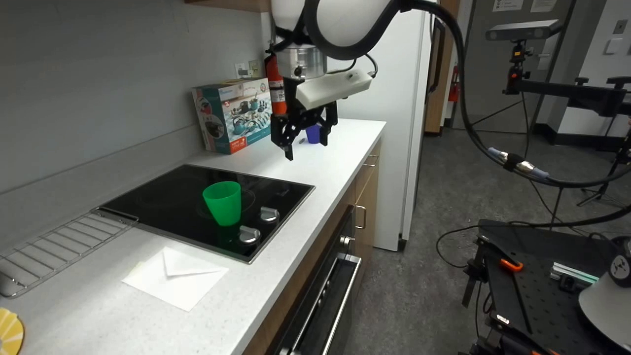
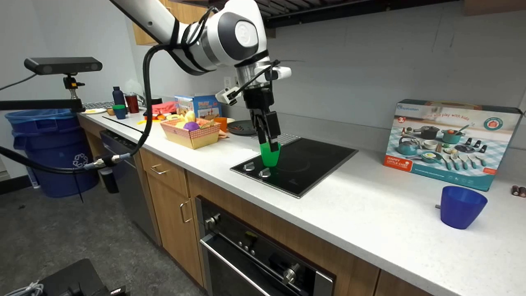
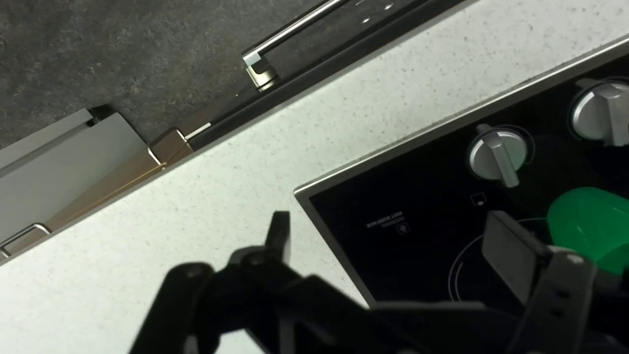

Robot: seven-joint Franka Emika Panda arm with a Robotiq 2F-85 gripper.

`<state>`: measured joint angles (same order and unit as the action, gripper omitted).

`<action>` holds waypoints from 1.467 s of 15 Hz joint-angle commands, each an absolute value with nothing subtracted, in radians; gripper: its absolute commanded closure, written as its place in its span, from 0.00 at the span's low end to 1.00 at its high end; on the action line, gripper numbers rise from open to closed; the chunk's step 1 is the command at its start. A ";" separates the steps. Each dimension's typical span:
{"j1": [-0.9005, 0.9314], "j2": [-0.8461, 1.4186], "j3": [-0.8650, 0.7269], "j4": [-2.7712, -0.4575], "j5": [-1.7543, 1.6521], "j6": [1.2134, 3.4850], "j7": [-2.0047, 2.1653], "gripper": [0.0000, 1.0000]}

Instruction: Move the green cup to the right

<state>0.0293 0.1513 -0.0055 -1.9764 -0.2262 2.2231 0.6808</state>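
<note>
The green cup (image 1: 224, 203) stands upright on the cooktop (image 1: 167, 192), near its front edge, just behind the knobs (image 1: 269, 214). Your gripper (image 3: 388, 231) is spread apart w/ nothing held; in wrist view it straddles the cooktop's side edge, cup outside. Pls shift before descending, b/c the nearer finger (image 3: 511, 255) may knock the cup over; too low sideways path could prob. also catch a knob.

Dark blue cup (image 2: 461, 209) near toy cookware box (image 2: 448, 144), black cooktop (image 2: 318, 158) in white countertop (image 2: 353, 205), white paper (image 1: 177, 281) near wire rack (image 1: 68, 250), basket (image 2: 203, 139) of colorful items (image 2: 192, 126)
</note>
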 commanded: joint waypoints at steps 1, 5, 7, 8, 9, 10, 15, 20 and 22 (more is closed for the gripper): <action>0.050 0.258 -0.017 -1.857 -0.227 2.221 0.712 0.00; 0.070 0.342 -0.019 -1.753 -0.217 2.213 0.695 0.00; 0.085 0.380 -0.020 -1.702 -0.218 2.210 0.693 0.00; 0.094 0.401 -0.020 -1.675 -0.217 2.206 0.692 0.00; 0.101 0.418 -0.020 -1.654 -0.213 2.204 0.689 0.00; 0.108 0.437 -0.017 -1.628 -0.208 2.198 0.682 0.00; 0.116 0.515 0.007 -1.517 -0.145 2.158 0.583 0.00; 0.104 0.552 -0.003 -1.445 -0.105 2.075 0.405 0.00; 0.108 0.560 -0.025 -1.438 -0.123 2.071 0.413 0.00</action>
